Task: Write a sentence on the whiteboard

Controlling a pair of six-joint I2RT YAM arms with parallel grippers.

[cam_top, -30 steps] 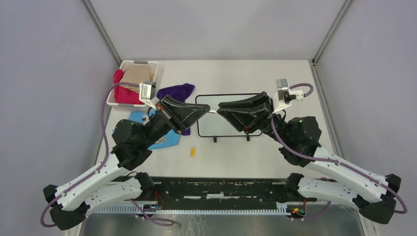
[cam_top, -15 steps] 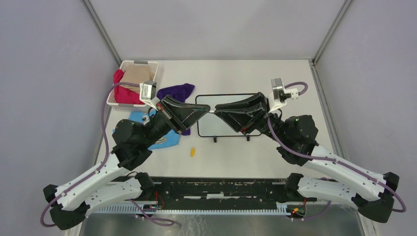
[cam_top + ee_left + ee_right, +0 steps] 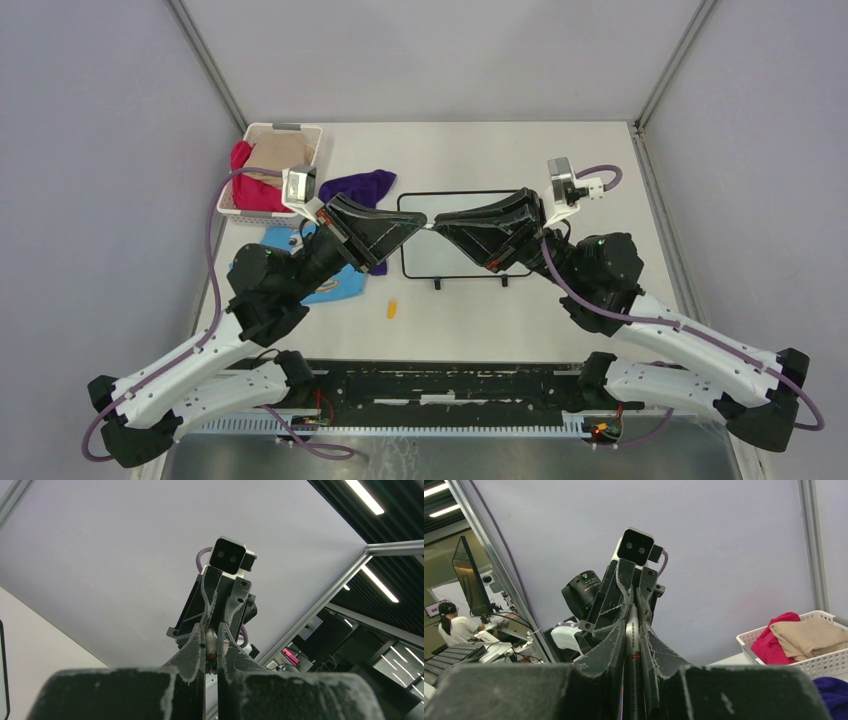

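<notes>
The whiteboard [image 3: 432, 258] lies flat mid-table, black-framed, partly under both grippers. No sentence shows on its visible surface. Above it the two grippers meet tip to tip. A slim white marker [image 3: 429, 227] bridges them. My left gripper [image 3: 418, 226] is shut on the marker's orange-tipped end [image 3: 212, 645]; its own tips are in the left wrist view [image 3: 211, 630]. My right gripper [image 3: 441, 227] is still closing on the marker's barrel [image 3: 632, 640], which runs between its fingers [image 3: 632, 614].
A white basket [image 3: 300, 131] with red and tan cloths stands at the back left. A purple cloth [image 3: 358, 185] and a blue cloth [image 3: 335, 288] lie left of the board. A small yellow piece [image 3: 392, 309] rests in front of the board.
The right arm has edged left toward the left gripper and its jaws have closed further around the marker. The left arm has stayed put.
</notes>
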